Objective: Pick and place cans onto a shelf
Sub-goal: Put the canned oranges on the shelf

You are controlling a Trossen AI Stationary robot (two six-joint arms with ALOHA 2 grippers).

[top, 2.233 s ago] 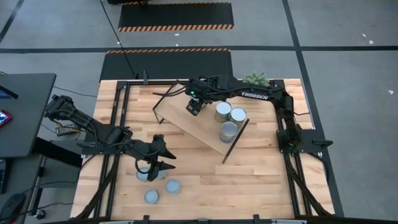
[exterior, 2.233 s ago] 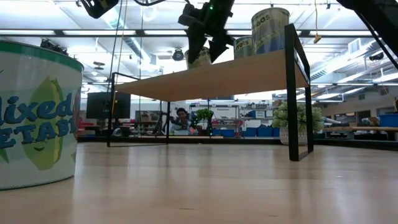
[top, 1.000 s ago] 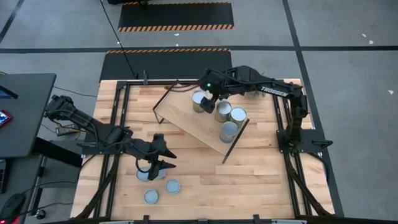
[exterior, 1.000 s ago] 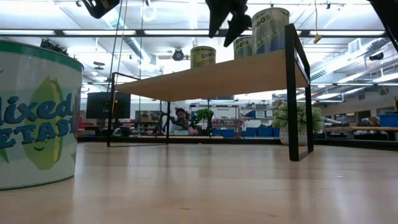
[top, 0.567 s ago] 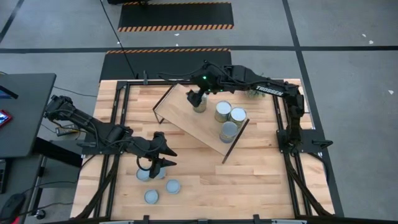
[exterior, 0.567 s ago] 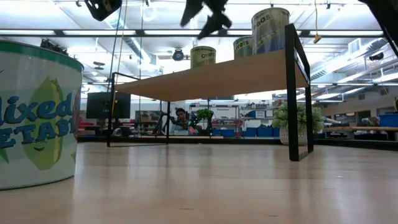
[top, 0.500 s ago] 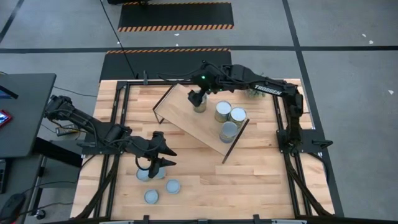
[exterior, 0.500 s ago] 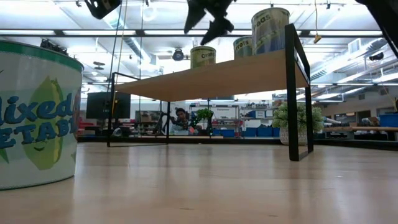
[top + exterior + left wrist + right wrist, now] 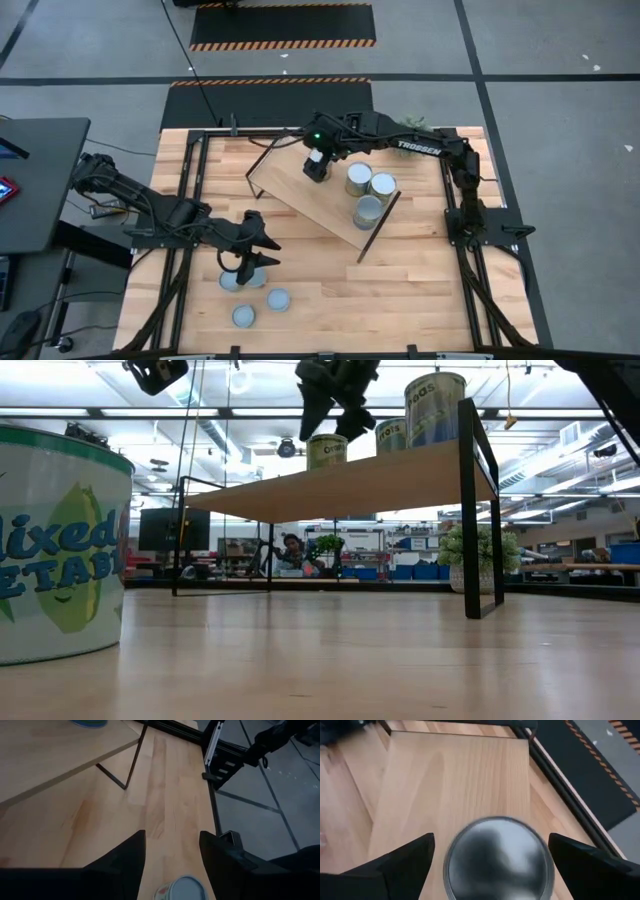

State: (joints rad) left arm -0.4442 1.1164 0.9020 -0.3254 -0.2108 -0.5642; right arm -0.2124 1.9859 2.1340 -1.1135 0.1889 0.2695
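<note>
The shelf stands slantwise at the table's far middle. Three cans stand at its right end, and a fourth can stands nearer its far left end. My right gripper is open just above that fourth can, a finger on either side of its silvery top, touching nothing. In the low view the gripper hangs over the can. My left gripper is open above the table's near left. Three pale-topped cans stand there, and one more shows below its fingers.
A big can stands close to the low camera on the left. A small green plant stands at the far right, behind the shelf. Black frame rails run along the table's sides. Bare tabletop lies at the near right.
My right gripper has gone from beside the three cans toward the table's left, over the fourth can, and has come down a little above it. All four cans on the shelf have stayed in place.
</note>
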